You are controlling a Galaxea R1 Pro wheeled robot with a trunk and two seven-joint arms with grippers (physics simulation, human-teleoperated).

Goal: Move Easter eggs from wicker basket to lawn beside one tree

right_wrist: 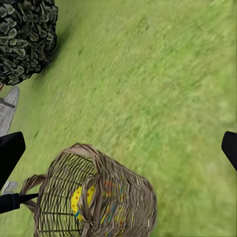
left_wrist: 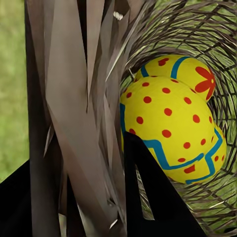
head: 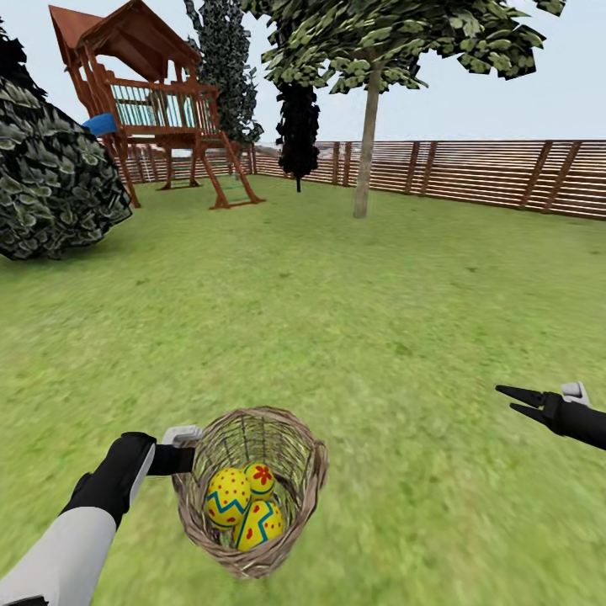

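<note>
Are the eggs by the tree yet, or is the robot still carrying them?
Not yet. All three Easter eggs sit inside the wicker basket, so none is by a tree. In hand: the left gripper appears to grip the basket's handle, holding it tilted. The right gripper is open and holds nothing. Left to do: reach the tree near the fence and put all three eggs on the lawn beside it.

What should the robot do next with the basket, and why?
Probably carry the basket forward toward the tree. The left gripper is clamped on its handle, all three eggs are inside, the tree stands far off by the fence, and the right gripper hangs empty.
</note>
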